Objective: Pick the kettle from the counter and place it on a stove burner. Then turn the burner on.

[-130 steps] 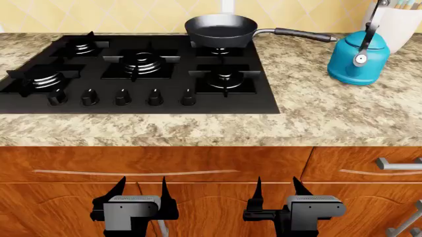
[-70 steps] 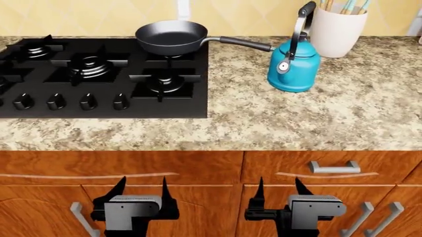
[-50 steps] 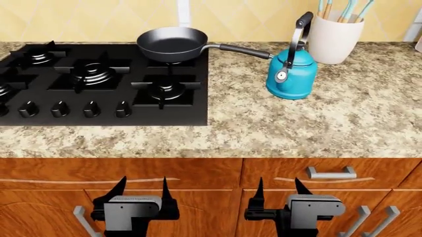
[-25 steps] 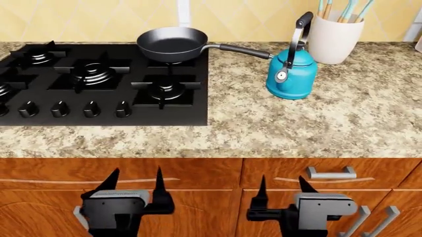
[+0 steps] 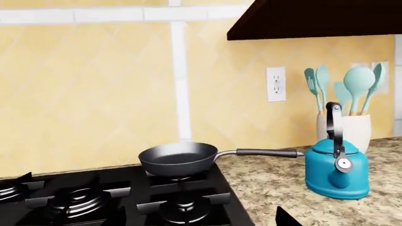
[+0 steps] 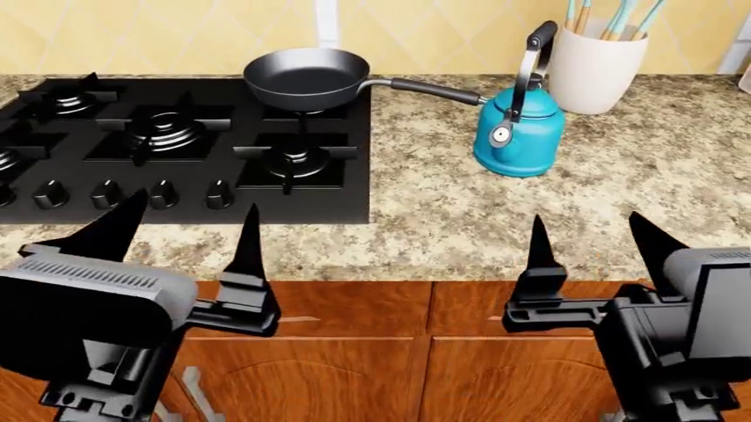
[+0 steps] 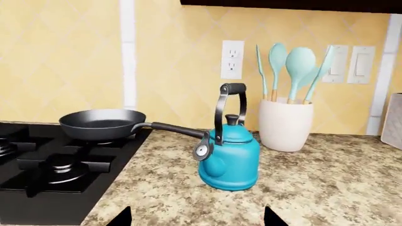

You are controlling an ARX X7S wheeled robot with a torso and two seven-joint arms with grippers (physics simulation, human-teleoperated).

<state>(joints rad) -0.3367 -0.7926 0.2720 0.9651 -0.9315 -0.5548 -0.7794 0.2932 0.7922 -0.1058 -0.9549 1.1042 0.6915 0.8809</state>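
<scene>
**Kettle on the desk, both end effectors low at the front edge, nothing gripped**

Kettle [image 6: 520, 132]: teal-blue, upright on the speckled granite desk [image 6: 564, 211], right of the black cooktop [image 6: 176, 204]. Arched handle stands up, black tube at the crest; silver-white disc on its side faces the head camera. Same kettle in the left wrist view [image 5: 336, 170] and the right wrist view [image 7: 229, 157], standing free with bare granite all around its base.

Just behind it, a white utensil crock [image 6: 596, 66] holding teal spoons and spatulas. Crock and kettle near each other; whether they touch, cannot tell.

To the kettle's left, frying pan [image 6: 308, 77] sits on the rear burner at the cooktop's right side, its long handle reaching out over the granite toward the kettle, the tip near the kettle's body.

Stove burner [image 6: 294, 158]: small, silver-ringed, square black grate, in front of the pan. Nothing on it. Row of black knobs [image 6: 162, 193] along the cooktop's front.

Left end effector [image 6: 188, 236]: fingers spread wide, empty, low before the desk's front edge near the knobs. Right end effector [image 6: 593, 239]: fingers likewise spread, empty, before the desk edge, well apart from the kettle.
</scene>
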